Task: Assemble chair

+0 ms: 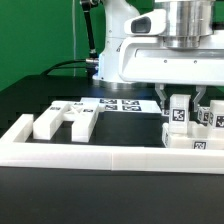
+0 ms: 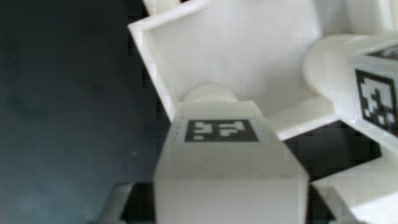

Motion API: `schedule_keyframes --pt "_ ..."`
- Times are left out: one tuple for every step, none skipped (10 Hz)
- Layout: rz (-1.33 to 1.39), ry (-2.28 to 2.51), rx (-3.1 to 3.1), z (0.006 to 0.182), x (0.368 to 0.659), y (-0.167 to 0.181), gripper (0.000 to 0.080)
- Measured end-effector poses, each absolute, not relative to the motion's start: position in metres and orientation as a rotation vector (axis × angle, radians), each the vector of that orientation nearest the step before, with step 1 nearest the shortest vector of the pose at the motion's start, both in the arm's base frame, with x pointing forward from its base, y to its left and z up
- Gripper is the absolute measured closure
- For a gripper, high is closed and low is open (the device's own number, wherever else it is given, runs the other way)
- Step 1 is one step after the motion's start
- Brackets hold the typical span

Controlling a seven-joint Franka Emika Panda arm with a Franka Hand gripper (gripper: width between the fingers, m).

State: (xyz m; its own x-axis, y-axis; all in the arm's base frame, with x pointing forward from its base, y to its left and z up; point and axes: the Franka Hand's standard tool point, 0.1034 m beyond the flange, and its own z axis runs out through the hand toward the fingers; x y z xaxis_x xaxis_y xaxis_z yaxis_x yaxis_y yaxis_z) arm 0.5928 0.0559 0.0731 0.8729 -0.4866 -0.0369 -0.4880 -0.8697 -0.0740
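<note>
My gripper [image 1: 184, 112] hangs over the right end of the table, just behind the white border wall [image 1: 110, 152]. It is shut on an upright white chair leg [image 2: 224, 165] with a square tag on a side face; in the wrist view the fingers [image 2: 130, 203] flank the leg on both sides. The same leg [image 1: 178, 116] shows its tag in the exterior view. Beside it stand more tagged chair parts [image 1: 206, 121]. A flat white plate [image 2: 222, 55] lies beyond the leg, and a rounded tagged part [image 2: 370, 88] sits beside it.
One loose white chair piece lies at the exterior view's left, behind the wall. The marker board [image 1: 120, 103] lies flat at the back middle. The arm's white body [image 1: 140, 50] fills the upper right.
</note>
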Motion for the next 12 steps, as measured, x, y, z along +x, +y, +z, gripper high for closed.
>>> schedule_keyframes --pt "0.032 0.91 -2.922 0.073 0.5927 0.0558 0.0508" --pt "0.039 1.011 -2.884 0.0727 0.5926 0.0556 0.0508" --pt "0.051 1.178 -2.808 0.0724 0.5927 0.0547 0.0508" --pt "0.057 1.281 -2.762 0.0722 0.5928 0.0545 0.0508" --pt "0.062 1.365 -2.721 0.072 0.5928 0.0547 0.0508" --pt "0.071 1.494 -2.649 0.072 0.5929 0.0545 0.0508" --pt "0.08 1.579 -2.591 0.0717 0.5928 0.0541 0.0508" --pt "0.09 1.644 -2.543 0.0717 0.5927 0.0543 0.0508" --pt "0.103 1.764 -2.46 0.0718 0.5926 0.0546 0.0508" --pt "0.11 1.824 -2.412 0.0718 0.5928 0.0547 0.0508" --pt "0.112 1.851 -2.391 0.0718 0.5928 0.0546 0.0508" --pt "0.119 1.948 -2.316 0.0717 0.5928 0.0547 0.0508"
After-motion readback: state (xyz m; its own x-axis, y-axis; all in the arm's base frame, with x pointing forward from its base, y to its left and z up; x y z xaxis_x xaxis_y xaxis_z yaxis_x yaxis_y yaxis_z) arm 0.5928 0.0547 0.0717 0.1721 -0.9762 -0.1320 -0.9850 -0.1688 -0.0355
